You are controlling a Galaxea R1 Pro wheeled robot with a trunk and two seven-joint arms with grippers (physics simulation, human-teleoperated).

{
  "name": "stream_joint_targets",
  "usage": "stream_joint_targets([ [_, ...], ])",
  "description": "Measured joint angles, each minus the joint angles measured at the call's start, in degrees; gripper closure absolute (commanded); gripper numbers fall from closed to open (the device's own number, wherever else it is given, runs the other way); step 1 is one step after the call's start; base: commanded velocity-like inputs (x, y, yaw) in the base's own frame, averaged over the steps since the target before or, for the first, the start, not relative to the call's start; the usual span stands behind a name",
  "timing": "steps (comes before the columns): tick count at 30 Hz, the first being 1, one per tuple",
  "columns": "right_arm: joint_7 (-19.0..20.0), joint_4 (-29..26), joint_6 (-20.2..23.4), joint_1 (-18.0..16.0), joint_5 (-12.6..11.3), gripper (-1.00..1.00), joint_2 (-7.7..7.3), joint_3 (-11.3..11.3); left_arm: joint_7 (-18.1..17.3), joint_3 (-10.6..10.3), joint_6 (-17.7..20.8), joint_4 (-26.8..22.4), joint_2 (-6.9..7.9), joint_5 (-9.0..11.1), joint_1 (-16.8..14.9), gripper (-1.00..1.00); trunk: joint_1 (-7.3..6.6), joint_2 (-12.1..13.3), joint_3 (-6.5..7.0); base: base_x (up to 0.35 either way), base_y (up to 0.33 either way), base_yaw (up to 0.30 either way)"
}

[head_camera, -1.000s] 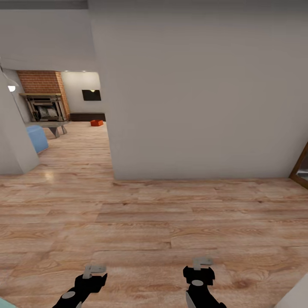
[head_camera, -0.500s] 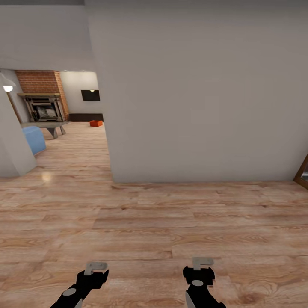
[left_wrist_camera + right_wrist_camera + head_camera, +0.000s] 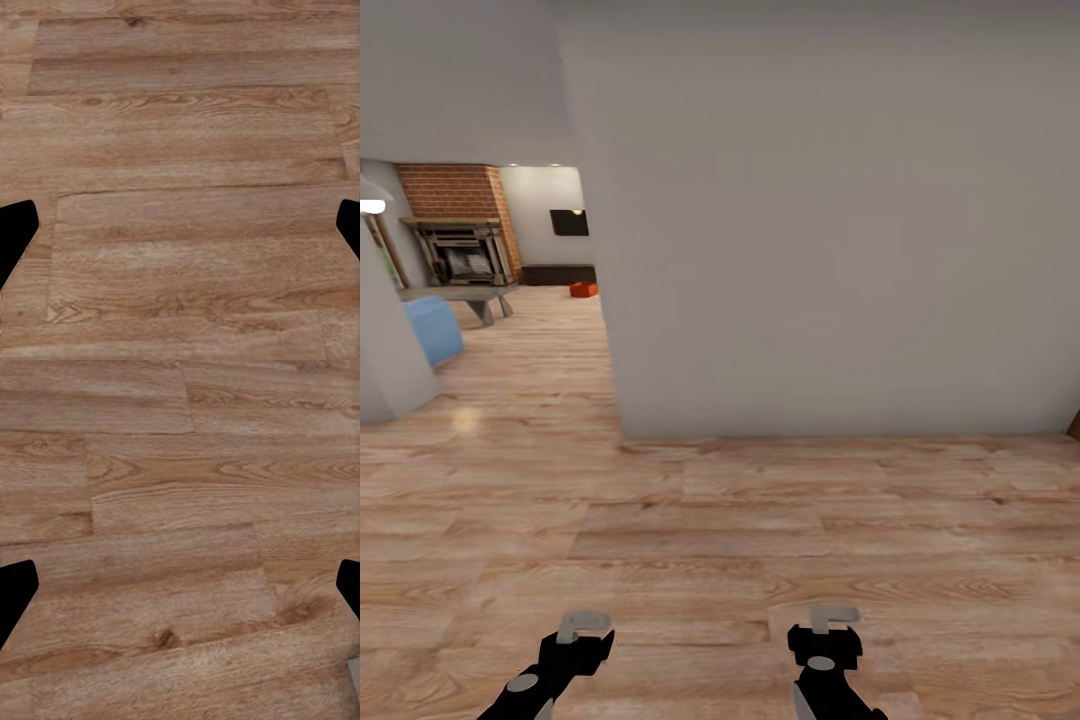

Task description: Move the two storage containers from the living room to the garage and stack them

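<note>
In the hallway short of the living room (image 3: 510, 260), we face a broad white wall (image 3: 830, 250) whose corner leaves an opening on our left. Through that opening we see the brick fireplace (image 3: 460, 235), the dark wall TV (image 3: 569, 222), the long low cabinet (image 3: 558, 274) under it and a corner of the blue sofa (image 3: 432, 328). One orange-red storage container (image 3: 584, 289) sits far off on the wood-plank floor (image 3: 760, 520), just in front of the cabinet; at this range we cannot tell whether it is one bin or two close together.

We carry both arms low and tucked ahead of the base, which we judge suits driving: nothing is in hand, and the arms stay out of the way of the wall corner. The left gripper (image 3: 582, 627) hangs over bare planks, and in its wrist view its fingertips (image 3: 15, 232) sit at the far edges of the picture, so the jaws stand wide apart with nothing between them. The right gripper (image 3: 832, 617) is the same, fingertips (image 3: 15, 589) spread to the edges over bare wood.

We judge the task barely begun: the container is well apart from us and we must round the corner leftward to reach it. The garage lies somewhere we cannot see.
</note>
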Motion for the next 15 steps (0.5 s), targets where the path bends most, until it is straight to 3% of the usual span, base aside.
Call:
stream_joint_targets([
  [15, 0.1, 0.3, 0.0, 0.0, 0.0, -1.0, 0.08, 0.0, 0.0, -0.1, 0.0, 0.3, 0.01, -0.2, 0.0, -1.0, 0.0, 0.0, -0.29, 0.335, 0.0, 0.255],
])
